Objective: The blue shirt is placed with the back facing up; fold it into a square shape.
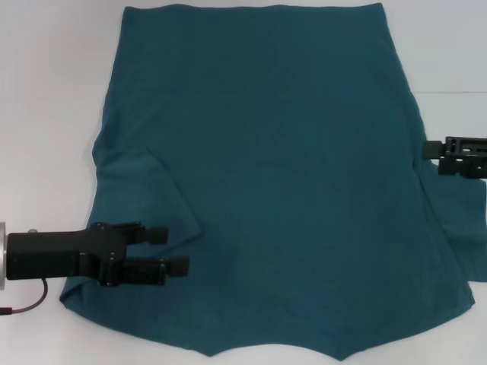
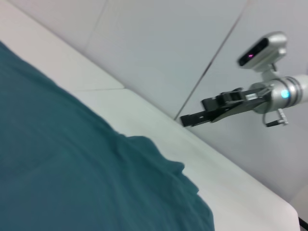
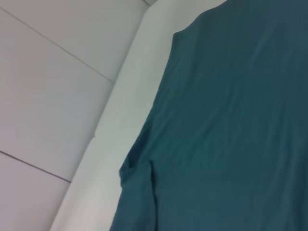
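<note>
- Head view: the blue shirt (image 1: 274, 175) lies spread flat over most of the frame on the white tabletop (image 1: 46, 91), plain side up, no print showing. One straight edge runs along the top of the frame; the lower edge dips to a shallow notch at bottom centre.
- Head view, left side: a sleeve lies folded inward over the body, its crease running diagonally from mid-left down toward the lower centre-left.
- Head view, lower left: the left gripper (image 1: 172, 250) hangs well above the shirt at that folded sleeve, pointing toward frame centre. Its jaws stand apart, one finger above the other in the frame, no cloth visibly between them.
- Head view, right edge at mid-height: the right gripper (image 1: 431, 156) reaches in at the shirt's side edge, just above the other sleeve. Whether its jaws are parted I cannot tell.
- Left wrist view: teal cloth (image 2: 72, 178) fills the lower left, its rumpled edge lying on the tabletop (image 2: 202, 163). At upper right the other arm's gripper (image 2: 185, 119) hangs above the tabletop; the angle is too poor to tell whether it is open.
- Right wrist view: shirt cloth (image 3: 231, 125) covers the right half, with a fold line near the bottom centre; the tabletop (image 3: 120, 110) runs beside it. No fingers show.
</note>
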`<state>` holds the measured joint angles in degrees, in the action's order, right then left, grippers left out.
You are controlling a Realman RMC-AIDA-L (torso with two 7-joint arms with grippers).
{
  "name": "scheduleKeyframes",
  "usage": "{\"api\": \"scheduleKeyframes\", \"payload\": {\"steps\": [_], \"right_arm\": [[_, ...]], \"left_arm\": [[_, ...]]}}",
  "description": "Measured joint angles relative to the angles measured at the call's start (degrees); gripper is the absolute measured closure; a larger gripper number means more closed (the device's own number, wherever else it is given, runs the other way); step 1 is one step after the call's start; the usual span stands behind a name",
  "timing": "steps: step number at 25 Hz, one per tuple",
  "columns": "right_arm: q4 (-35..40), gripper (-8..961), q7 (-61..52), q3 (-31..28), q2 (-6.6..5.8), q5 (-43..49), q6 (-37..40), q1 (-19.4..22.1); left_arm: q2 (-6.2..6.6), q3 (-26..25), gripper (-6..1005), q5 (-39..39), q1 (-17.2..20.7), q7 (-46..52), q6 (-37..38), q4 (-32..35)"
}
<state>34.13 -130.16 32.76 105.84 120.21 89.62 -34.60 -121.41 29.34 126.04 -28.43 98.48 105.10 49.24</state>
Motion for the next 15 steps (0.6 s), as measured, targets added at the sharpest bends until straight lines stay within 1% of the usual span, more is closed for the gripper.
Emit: {"api": "scheduleKeyframes", "payload": {"steps": [3,7,11,15], "right_arm": [[0.0,82,0.3,0.2,-0.64,0.5,-0.4,0.8],[1.9,90,0.5,0.1,-0.92,1.7,-0.7,2.4],[4.8,99,-0.4,0.1,-1.38,1.9,0.8,4.6],[5.8,107,-2.1,-1.1,-2.53,2.0,3.3,6.7]], "left_arm": [[0.12,-0.2,152,-0.3,0.0,1.1,-0.3,-0.3],[-0.11,-0.5,51,-0.5,-0.4,4.5,-1.8,-0.3],[-0.26,-0.5,51,-0.5,-0.6,9.4,-4.2,-0.5],[-0.37,0.6,51,-0.6,-0.8,9.7,-4.9,-1.5]]}}
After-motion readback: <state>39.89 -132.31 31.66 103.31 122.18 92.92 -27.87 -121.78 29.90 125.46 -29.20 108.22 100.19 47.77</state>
